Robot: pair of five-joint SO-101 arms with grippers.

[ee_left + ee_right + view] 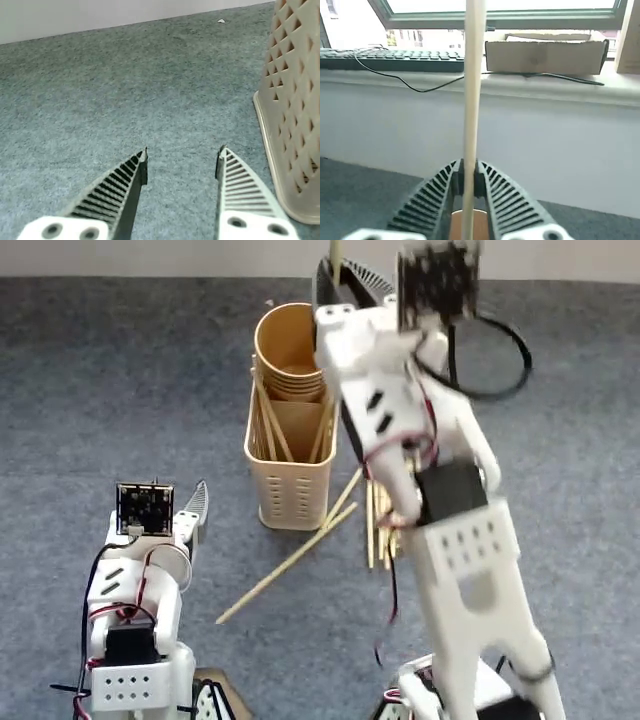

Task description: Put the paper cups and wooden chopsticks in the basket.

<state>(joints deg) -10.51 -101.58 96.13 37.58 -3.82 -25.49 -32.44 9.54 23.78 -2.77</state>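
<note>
A beige lattice basket (290, 480) stands mid-table with stacked paper cups (290, 345) and a few wooden chopsticks (270, 425) inside it. My right gripper (338, 285) hangs above the basket's far side, shut on one chopstick (472, 75) held upright between its fingers (435, 192). Several loose chopsticks (378, 525) lie on the carpet right of the basket, and one long chopstick (285, 565) lies slantwise in front of it. My left gripper (182, 152) rests low and open, holding nothing, to the left of the basket (295, 125).
Grey carpet (100, 390) covers the table. The raised right arm (450, 500) hides part of the loose chopsticks. Behind the table are a white wall (560, 140), a sill with a cardboard box (545, 52) and a keyboard (390, 54).
</note>
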